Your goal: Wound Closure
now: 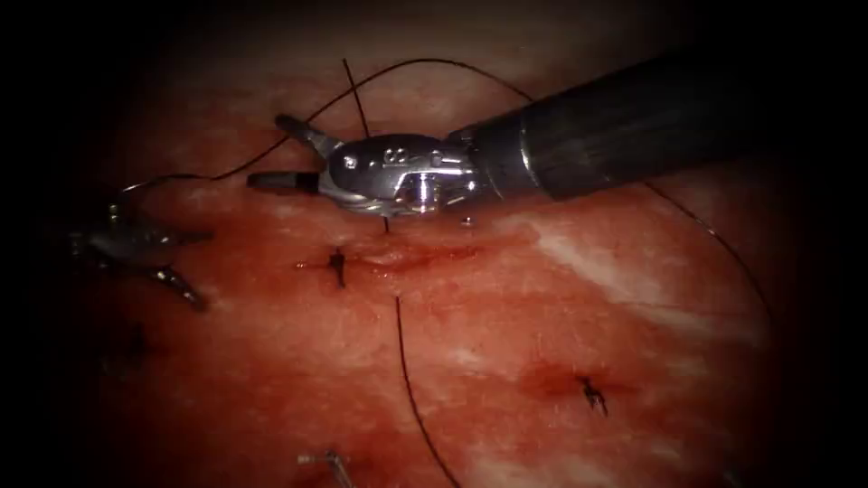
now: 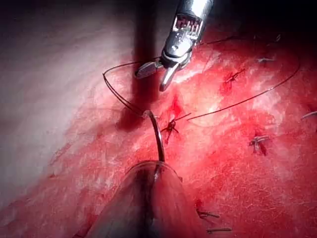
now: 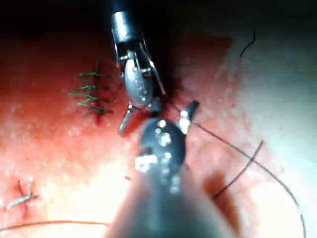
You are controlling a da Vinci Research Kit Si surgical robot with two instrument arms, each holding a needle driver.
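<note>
My left tool [image 2: 156, 171] is open beside the curved needle [image 2: 159, 136], not gripping it. The needle stands free above the tissue [image 1: 506, 325], left of the cut [image 1: 407, 258]. In the endoscope view the left tool [image 1: 149, 242] lies dim at the far left. The thread [image 1: 253, 163] runs from the needle up to my right tool [image 1: 271, 152]. Its jaws are open and hold nothing, and the thread crosses by the upper jaw. The right tool [image 2: 151, 81] hovers above the tissue, just beyond the cut.
One stitch [image 1: 337, 267] sits at the cut's left end. More stitches lie at the lower right [image 1: 592, 394] and the bottom [image 1: 327, 461]. A loose strand [image 1: 411, 389] trails toward the bottom, and the long thread loops around the right side [image 1: 723, 244]. Red fluid wets the tissue.
</note>
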